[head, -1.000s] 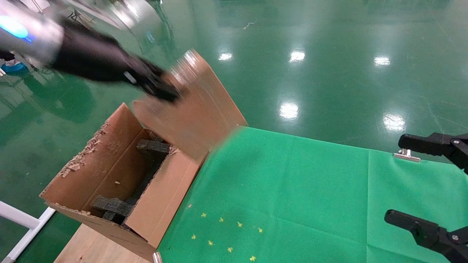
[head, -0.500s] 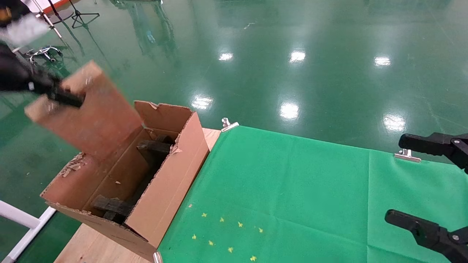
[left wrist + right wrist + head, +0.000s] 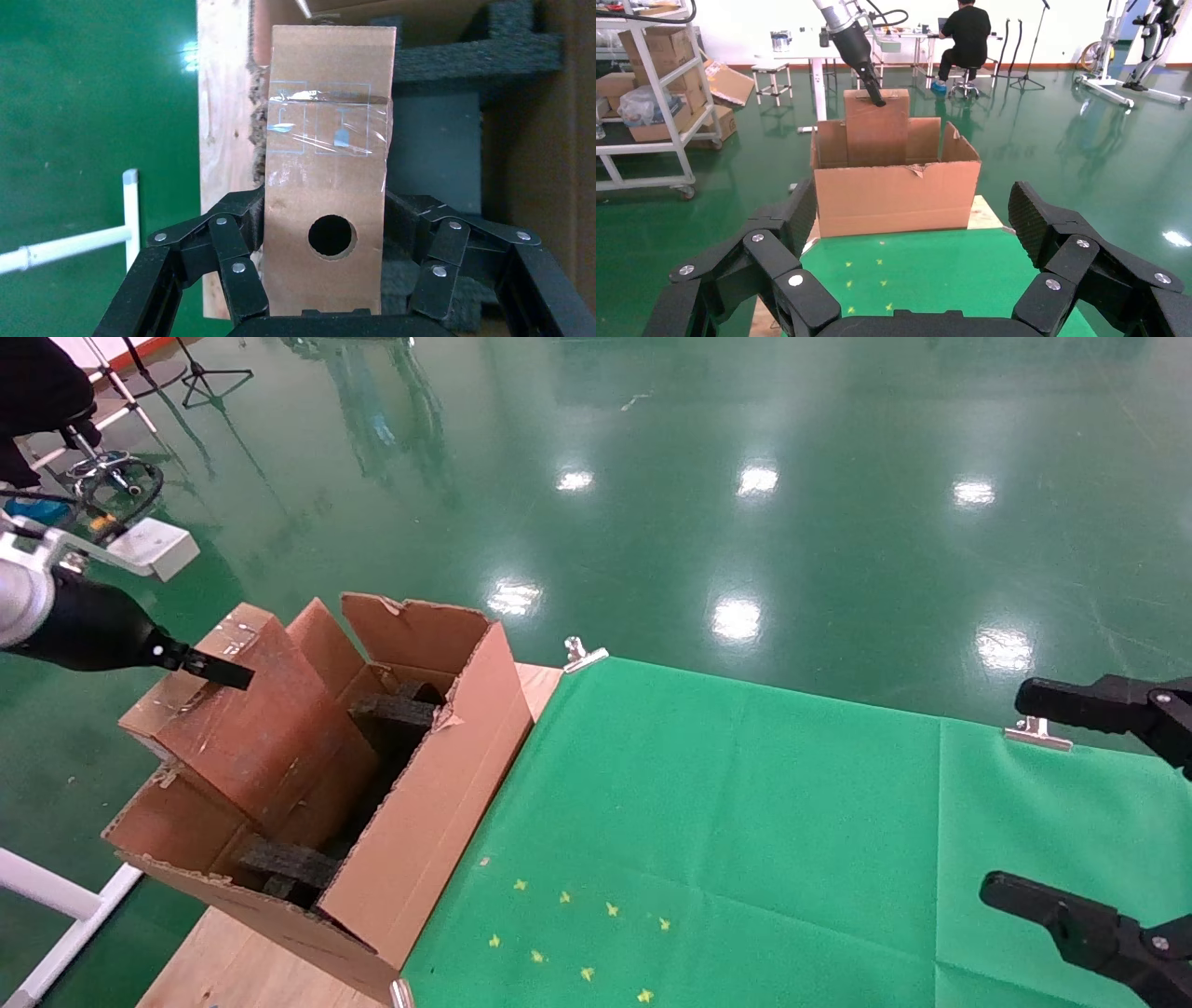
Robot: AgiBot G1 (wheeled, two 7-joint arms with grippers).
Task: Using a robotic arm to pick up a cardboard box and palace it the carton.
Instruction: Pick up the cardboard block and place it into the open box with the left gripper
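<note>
Tabletop (image 3: 745,822), green cloth cover, fills the head view from 3 to 6 o'clock; bare wood strip along its left edge. Carton (image 3: 419,822) stands on that strip at about 8 o'clock, flaps ragged, dark foam pieces (image 3: 391,710) inside. Cardboard box (image 3: 247,728) tilted, lower end down inside the carton, upper end above the rim at 9 o'clock; taped face with round hole shows in the left wrist view (image 3: 327,175). Left gripper (image 3: 209,668) of the robotic arm (image 3: 65,621) pinches the box's upper end, one finger on each side. Right gripper (image 3: 1099,812) at 3–4 o'clock over the cloth, fingers spread wide, holding nothing.
</note>
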